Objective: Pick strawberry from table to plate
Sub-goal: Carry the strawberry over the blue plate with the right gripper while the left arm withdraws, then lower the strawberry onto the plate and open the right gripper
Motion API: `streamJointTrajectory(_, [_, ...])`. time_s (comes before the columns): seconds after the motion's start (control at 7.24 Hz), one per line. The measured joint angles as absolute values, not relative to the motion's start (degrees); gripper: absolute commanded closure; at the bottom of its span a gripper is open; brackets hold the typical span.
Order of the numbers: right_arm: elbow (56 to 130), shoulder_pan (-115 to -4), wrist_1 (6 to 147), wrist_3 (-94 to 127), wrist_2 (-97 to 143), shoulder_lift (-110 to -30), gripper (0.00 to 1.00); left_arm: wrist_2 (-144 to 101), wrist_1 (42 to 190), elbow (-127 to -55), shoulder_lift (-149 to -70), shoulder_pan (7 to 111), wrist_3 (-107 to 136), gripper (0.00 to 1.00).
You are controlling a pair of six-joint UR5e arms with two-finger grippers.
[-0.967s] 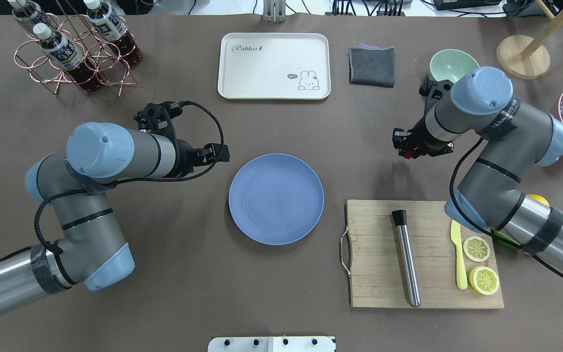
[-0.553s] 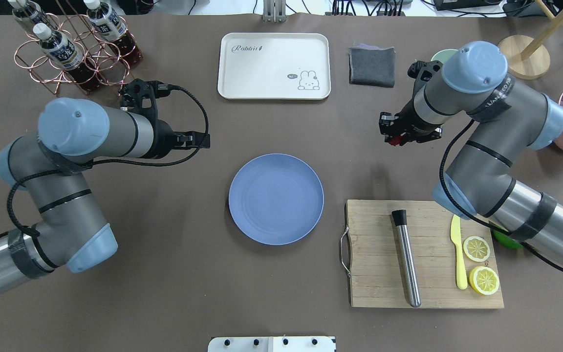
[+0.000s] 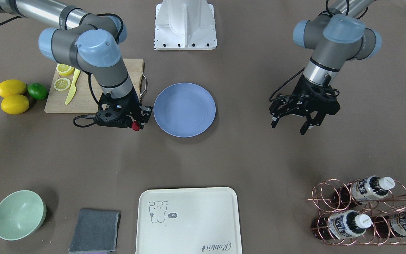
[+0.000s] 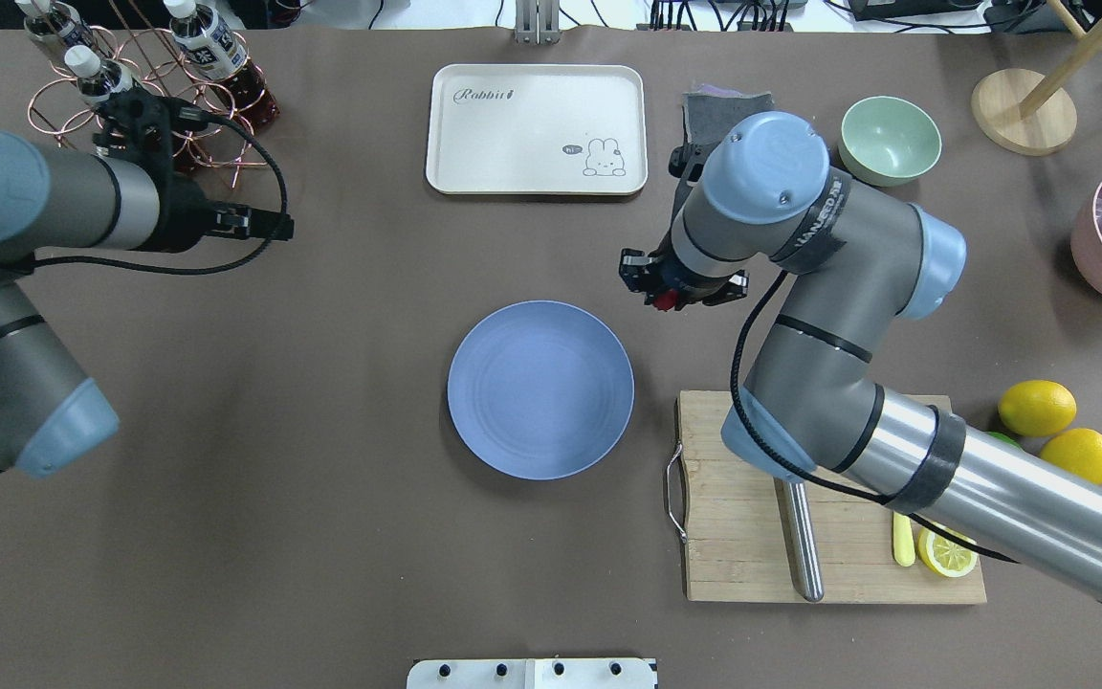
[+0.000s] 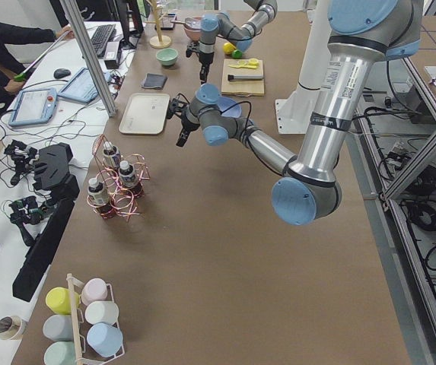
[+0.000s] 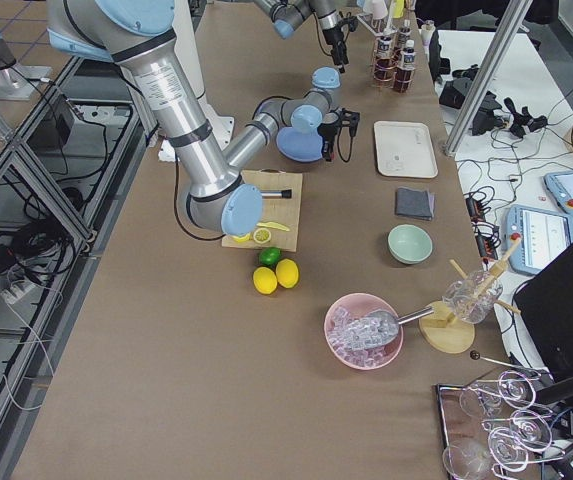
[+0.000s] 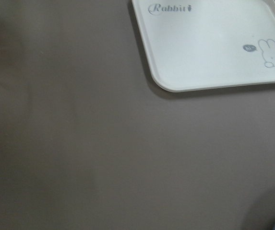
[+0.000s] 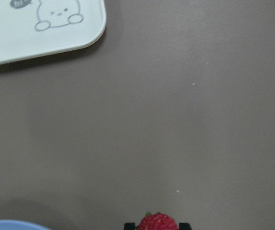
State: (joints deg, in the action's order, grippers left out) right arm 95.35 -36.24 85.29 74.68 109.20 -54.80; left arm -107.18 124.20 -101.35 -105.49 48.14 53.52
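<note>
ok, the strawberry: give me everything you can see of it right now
The strawberry is small, dark red and roundish, with a bumpy skin. The right wrist view shows a speck of green at its top edge. It is pinched between the fingertips of the right gripper, and nothing else touches it. It hangs clear of the table, just outside the rim of the empty blue plate on the robot's right side, not yet over the plate.
</note>
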Motion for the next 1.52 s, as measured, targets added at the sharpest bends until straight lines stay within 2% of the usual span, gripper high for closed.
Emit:
streamJointTrajectory(0.55, [93.96, -28.20, 88.30, 75.95, 103.42, -49.21, 1.00, -127.88, 123.89, -96.91, -98.73, 64.94, 36.63, 0.02])
streamJointTrajectory(1.24, [87.02, -24.02, 86.60, 76.36, 98.53, -45.02, 0.98, -132.14, 123.93, -89.74, -98.35, 73.05, 24.82, 0.02])
streamJointTrajectory(1.52, [84.58, -23.33, 82.88, 76.51, 98.23, -44.93, 0.00, -133.25, 123.81, -88.79, -98.40, 74.33, 23.43, 0.02])
